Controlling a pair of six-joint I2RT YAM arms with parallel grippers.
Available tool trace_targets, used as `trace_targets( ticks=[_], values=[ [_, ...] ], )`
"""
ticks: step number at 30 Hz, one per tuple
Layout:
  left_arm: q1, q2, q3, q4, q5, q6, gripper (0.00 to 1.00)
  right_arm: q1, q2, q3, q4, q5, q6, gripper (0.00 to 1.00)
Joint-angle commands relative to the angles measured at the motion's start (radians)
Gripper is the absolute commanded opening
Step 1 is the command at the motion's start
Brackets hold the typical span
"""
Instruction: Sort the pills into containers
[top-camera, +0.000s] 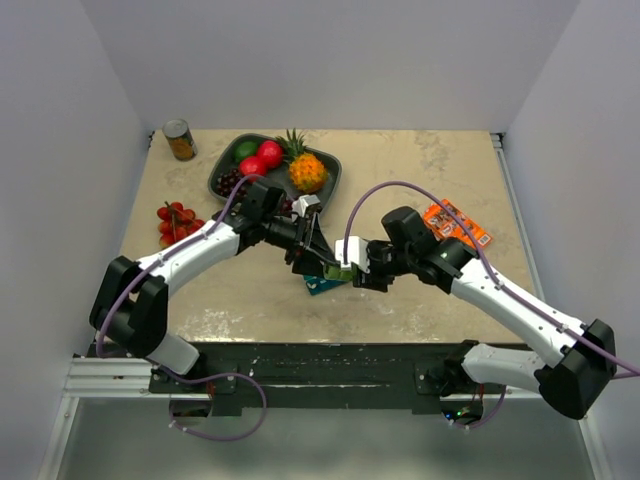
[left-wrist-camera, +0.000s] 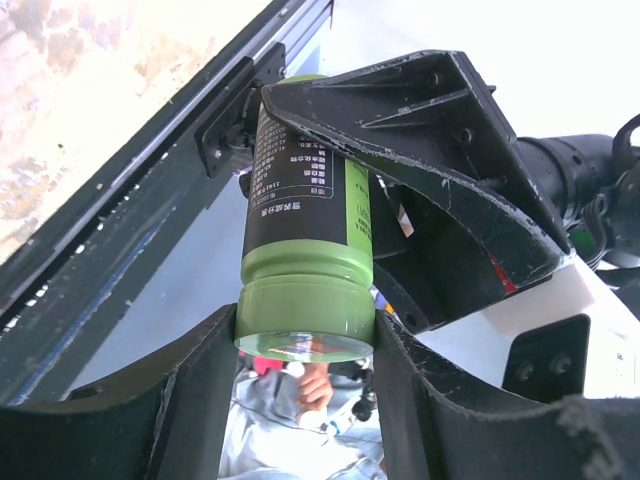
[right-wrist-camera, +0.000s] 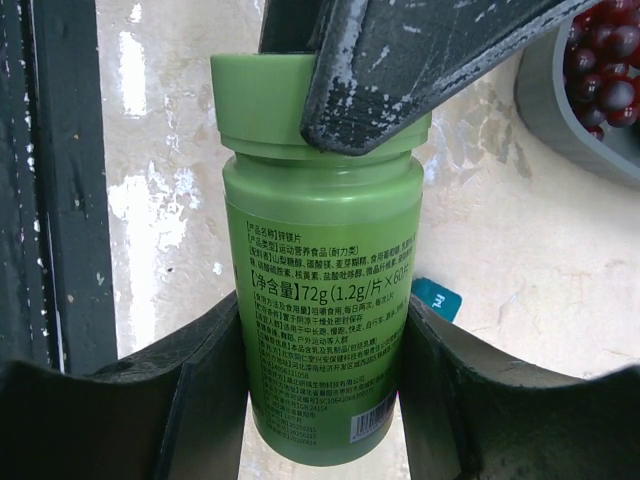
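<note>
My right gripper (right-wrist-camera: 320, 332) clamps the green bottle (right-wrist-camera: 320, 230) body, left gripper (left-wrist-camera: 305, 335) opposite on its cap (right-wrist-camera: 265, 100), containers (right-wrist-camera: 436, 297) beneath.

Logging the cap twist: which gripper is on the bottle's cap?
The left gripper: its fingers pinch the green cap; the right gripper holds the labelled body.

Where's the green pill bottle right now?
The green bottle hangs near table centre in the top view, by the teal containers: left gripper on its cap, right gripper around its body.
</note>
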Motion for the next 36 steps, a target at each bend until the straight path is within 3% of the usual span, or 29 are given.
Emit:
trace_targets(
  ticks=[1, 5, 12, 17, 22, 27, 36],
  values=[
    [-0.037, -0.017, 0.005, 0.061, -0.104, -0.103, 0.00, 0.043, -0.046, 0.041, 0.262, -0.158, -0.009, 0.00],
    [-0.038, -0.034, 0.013, 0.073, -0.110, -0.108, 0.03, 0.039, -0.038, 0.052, 0.269, -0.253, 0.049, 0.00],
    [-0.040, -0.080, -0.012, 0.081, -0.100, -0.108, 0.31, 0.000, -0.026, 0.061, 0.289, -0.394, 0.123, 0.00],
    [-0.040, -0.094, -0.004, 0.082, -0.095, -0.103, 0.44, -0.026, -0.024, 0.058, 0.298, -0.451, 0.147, 0.00],
    [-0.040, -0.101, 0.013, 0.090, -0.090, -0.096, 0.67, -0.040, -0.026, 0.050, 0.306, -0.477, 0.152, 0.00],
    [-0.038, -0.106, 0.028, 0.095, -0.084, -0.091, 0.75, -0.043, -0.024, 0.046, 0.312, -0.480, 0.155, 0.00],
    [-0.026, -0.129, 0.061, 0.072, -0.095, -0.064, 0.81, -0.052, -0.021, 0.039, 0.315, -0.482, 0.156, 0.00]
  ],
)
